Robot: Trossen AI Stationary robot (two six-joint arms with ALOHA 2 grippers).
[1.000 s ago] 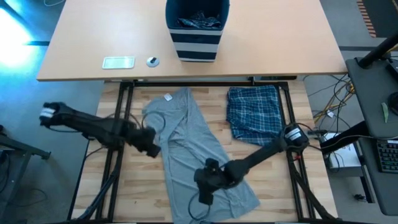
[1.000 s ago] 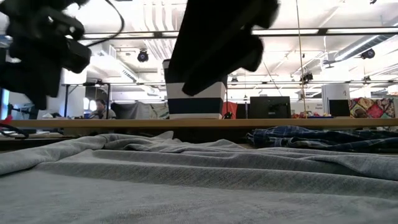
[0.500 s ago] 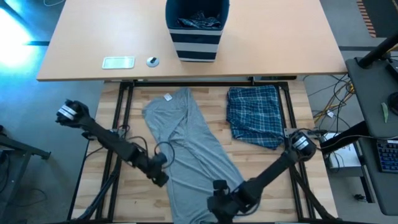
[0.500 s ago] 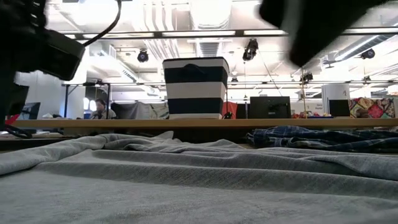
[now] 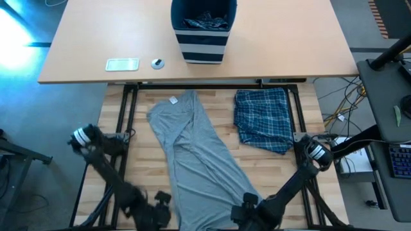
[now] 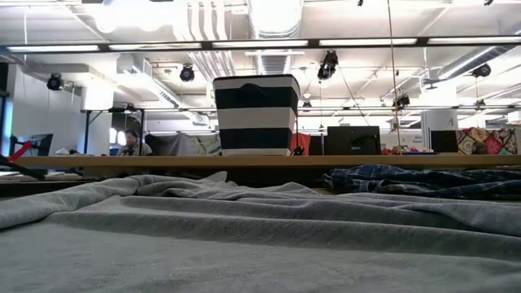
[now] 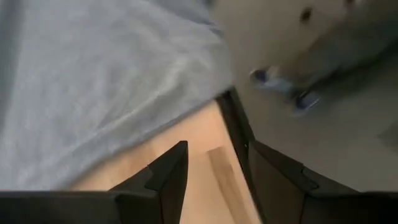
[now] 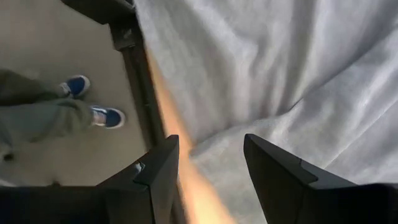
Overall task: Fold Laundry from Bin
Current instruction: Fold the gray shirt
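Across the pale wooden slatted bench (image 5: 138, 122) sprawls a long grey T-shirt of soft jersey (image 5: 192, 154), laid diagonally, its near hem hanging at the front edge. Just right of it sits a folded blue-and-white plaid garment (image 5: 262, 119), apart from the grey one. Up on the tan bench (image 5: 83, 45) behind stands the navy fabric bin with pale stripes (image 5: 203, 32), dark plaid cloth bunched inside. Both arms are pulled right down to the near edge: the left hand (image 7: 214, 180) hovers over bare wood beside the shirt's edge, fingers spread, nothing in them; the right hand (image 8: 208, 171) hangs over the shirt's hem, fingers spread too, empty. A person's blue shoes (image 8: 93, 102) show on the floor below.
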